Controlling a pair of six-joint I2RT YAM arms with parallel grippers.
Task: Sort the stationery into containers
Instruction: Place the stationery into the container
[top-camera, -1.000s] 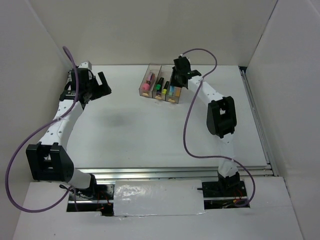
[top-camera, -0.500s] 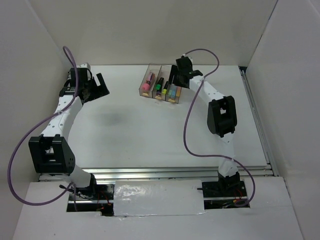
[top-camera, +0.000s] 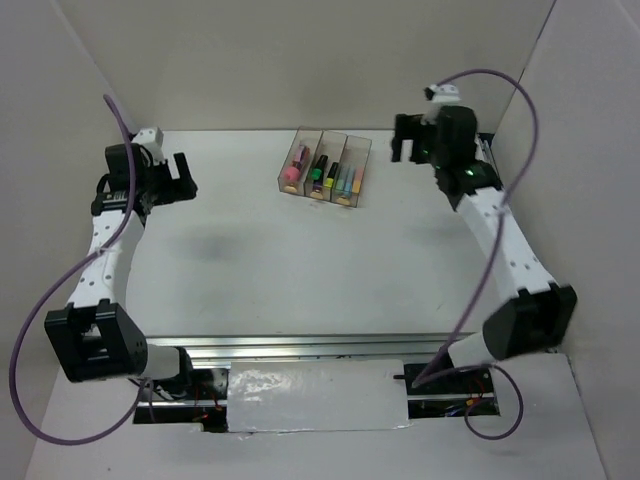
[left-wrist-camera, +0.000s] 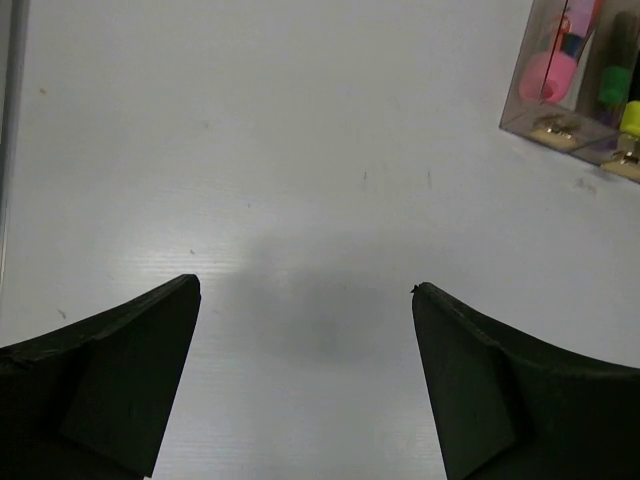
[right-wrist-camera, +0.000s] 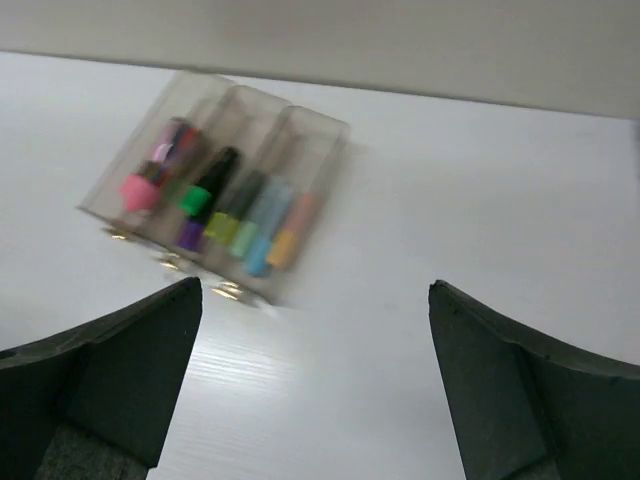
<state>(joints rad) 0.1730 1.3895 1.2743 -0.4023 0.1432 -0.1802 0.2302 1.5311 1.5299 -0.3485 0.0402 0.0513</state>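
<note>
The white-and-black left arm (top-camera: 100, 262) rises from its base and bends toward the far left, well to the left of the three joined smoky transparent plastic bins (top-camera: 333, 137). Its black left claw (top-camera: 183, 172) points toward them, jaws spread wide with nothing between them. The right arm (top-camera: 500, 240) stretches up along the right side. The black right claw (top-camera: 404, 146) hangs near the bins on their right, jaws likewise wide apart and empty.
</note>
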